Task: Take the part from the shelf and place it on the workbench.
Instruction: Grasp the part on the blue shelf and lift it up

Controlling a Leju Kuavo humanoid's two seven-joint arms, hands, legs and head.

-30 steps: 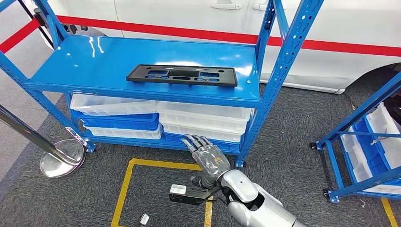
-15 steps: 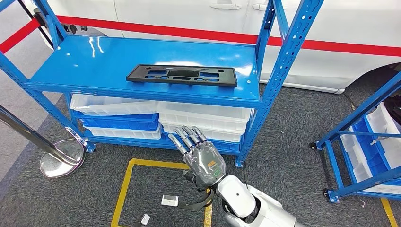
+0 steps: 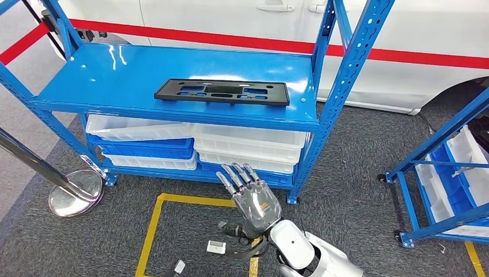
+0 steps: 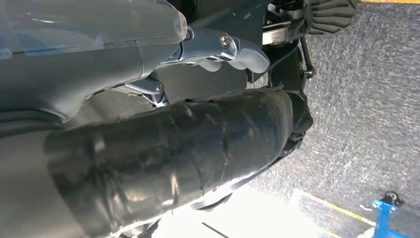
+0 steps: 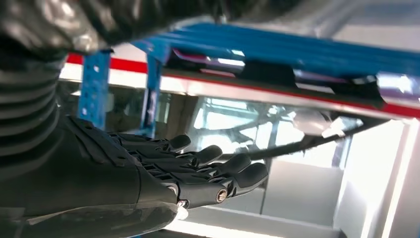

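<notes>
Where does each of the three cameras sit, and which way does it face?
Head view: high on the body, looking forward and down at the blue shelf bearing the black part; the right hand rises open below it.
Left wrist view: at the left wrist, facing the carpet past dark parts of the robot's body.
Right wrist view: behind the right hand, looking forward past the shelf at the white car.
Shared: head and right wrist views both show the right hand and shelf.

The right arm (image 3: 308, 257) is raised forward. The right hand (image 3: 252, 195) holds nothing: fingers (image 5: 218, 166) extended, slightly apart, pointing ahead; back of hand faces upward.
</notes>
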